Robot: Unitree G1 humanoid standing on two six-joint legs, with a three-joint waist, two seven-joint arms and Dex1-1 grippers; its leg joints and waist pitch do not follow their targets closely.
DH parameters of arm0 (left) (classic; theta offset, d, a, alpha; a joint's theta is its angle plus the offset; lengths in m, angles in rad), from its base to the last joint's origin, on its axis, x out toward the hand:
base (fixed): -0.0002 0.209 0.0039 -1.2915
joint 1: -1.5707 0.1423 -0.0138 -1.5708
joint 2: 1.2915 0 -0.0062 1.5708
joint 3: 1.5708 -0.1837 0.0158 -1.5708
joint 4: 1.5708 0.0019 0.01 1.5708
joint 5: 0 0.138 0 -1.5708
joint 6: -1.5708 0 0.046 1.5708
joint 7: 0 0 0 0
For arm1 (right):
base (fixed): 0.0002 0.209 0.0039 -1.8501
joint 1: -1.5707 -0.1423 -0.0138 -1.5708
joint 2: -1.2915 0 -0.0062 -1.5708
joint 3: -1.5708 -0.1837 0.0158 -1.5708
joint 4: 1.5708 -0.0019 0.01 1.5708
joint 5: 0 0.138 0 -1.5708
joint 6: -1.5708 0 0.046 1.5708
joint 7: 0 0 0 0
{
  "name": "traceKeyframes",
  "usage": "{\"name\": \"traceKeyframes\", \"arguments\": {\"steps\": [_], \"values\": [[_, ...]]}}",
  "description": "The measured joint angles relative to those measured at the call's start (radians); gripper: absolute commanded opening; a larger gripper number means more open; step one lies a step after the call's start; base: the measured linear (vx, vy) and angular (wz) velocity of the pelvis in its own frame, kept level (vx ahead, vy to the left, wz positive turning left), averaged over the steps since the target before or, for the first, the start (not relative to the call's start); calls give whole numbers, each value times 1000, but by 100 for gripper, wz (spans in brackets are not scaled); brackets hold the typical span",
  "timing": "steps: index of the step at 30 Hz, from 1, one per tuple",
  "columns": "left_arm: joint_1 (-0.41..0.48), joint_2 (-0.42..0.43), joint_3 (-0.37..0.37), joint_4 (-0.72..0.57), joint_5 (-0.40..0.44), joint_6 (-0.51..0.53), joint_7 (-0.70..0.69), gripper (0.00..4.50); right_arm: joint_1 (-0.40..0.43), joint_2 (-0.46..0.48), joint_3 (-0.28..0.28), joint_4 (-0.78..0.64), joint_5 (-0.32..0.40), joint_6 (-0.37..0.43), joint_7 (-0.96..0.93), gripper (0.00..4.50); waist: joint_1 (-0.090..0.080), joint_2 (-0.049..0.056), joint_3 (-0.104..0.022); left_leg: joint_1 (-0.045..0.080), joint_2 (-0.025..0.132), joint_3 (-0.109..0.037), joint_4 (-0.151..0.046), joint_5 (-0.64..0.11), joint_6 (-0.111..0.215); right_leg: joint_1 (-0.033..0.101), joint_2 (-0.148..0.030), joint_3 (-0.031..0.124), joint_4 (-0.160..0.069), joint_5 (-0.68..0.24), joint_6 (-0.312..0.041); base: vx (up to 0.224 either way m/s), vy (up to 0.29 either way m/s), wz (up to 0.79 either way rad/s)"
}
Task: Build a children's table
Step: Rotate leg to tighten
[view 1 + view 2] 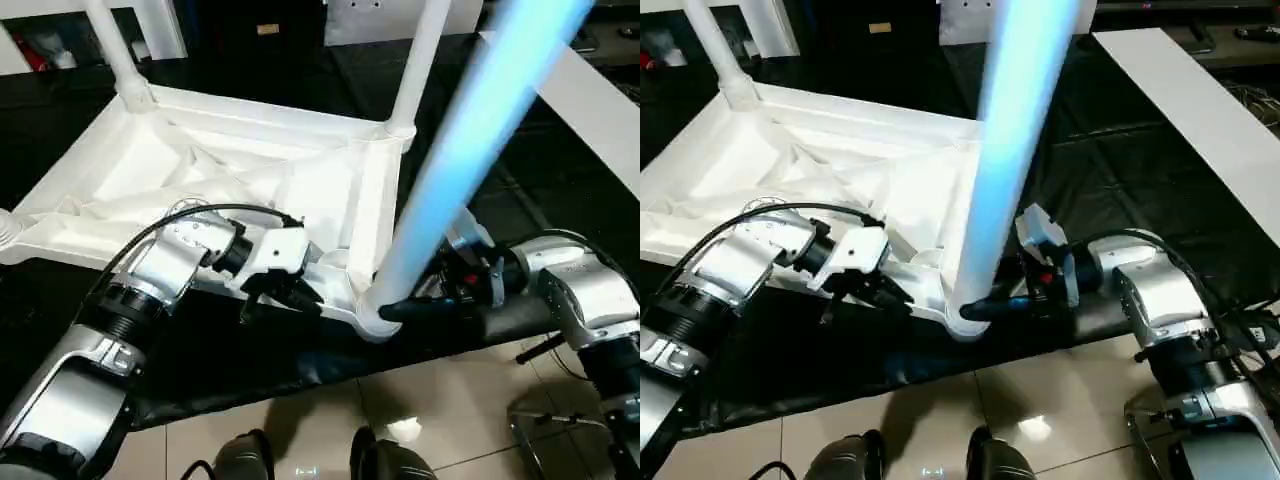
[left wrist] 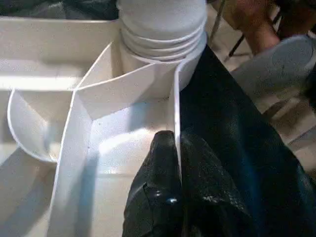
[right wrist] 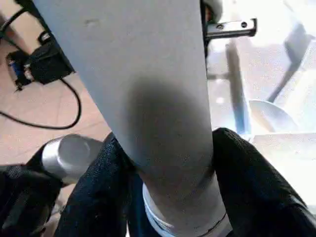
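White table top (image 1: 200,170) upside down, ribbed, three legs (image 1: 470,160) upright; left gripper (image 2: 175,148) clamped on rim; right gripper (image 3: 168,163) around near leg's base.

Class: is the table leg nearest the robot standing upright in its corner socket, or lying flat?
Upright: the near leg rises from the tabletop's corner socket, its base between the right gripper's fingers.

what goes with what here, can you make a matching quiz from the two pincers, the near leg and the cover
1. left pincer
2. right pincer
3. near leg
4. cover

a. black, under the top
b. around the leg's base
c. stands in the near corner socket
d. shut on the top's rim

Pairs: 1-d, 2-b, 3-c, 4-a
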Motion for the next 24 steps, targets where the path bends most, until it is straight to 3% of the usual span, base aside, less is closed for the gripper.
{"name": "traceKeyframes", "arguments": {"steps": [3, 8, 10, 14, 17, 18, 24], "values": [[13, -20, 40, -6, -1, 82, 78, 0, 29, 49, -43, -34, -12, 27, -137, 208, -7, 0, 0, 2, 0, 0, 0, -1, -6, 1, 0, 0, 1, 0, 1, 0, 0, 0], [11, -124, 118, 1, 25, 234, 321, 0, 28, 170, -150, -58, -81, 122, -493, 201, -50, 1, 0, 3, -1, 0, 2, 0, -8, 2, 0, 0, -3, -1, 3, 0, 0, 0], [7, -168, 139, 8, 24, 277, 397, 0, 22, 219, -181, -64, -103, 150, -615, 199, -59, 1, 0, 3, -1, 0, 2, 0, -7, 2, 0, 0, -5, -1, 3, 0, 0, 0], [-24, -266, 173, 54, 40, 323, 586, 0, -8, 371, -252, -61, -166, 186, -917, 198, -60, 2, -1, 3, -1, 0, 2, 0, -7, 2, 0, 0, -4, -1, 3, 0, 0, 0], [-40, -346, 192, 83, 65, 331, 711, 0, -27, 457, -271, -40, -226, 149, -1117, 198, -57, 4, -2, 3, -1, 0, 2, 0, -7, 2, 0, 0, -5, -1, 3, 0, 0, 0], [-41, -356, 193, 84, 68, 331, 727, 0, -27, 468, -273, -38, -237, 137, -1143, 252, -57, 5, -2, 3, -1, 0, 2, 0, -8, 2, 0, 1, -5, -1, 3, 0, 0, 0], [-45, -392, 195, 87, 74, 326, 784, 0, -26, 525, -273, -20, -281, 61, -1257, 315, -52, 8, -3, 2, -3, 0, -3, -1, -7, 2, 0, 2, -5, 1, 1, 0, 0, 0]]}}
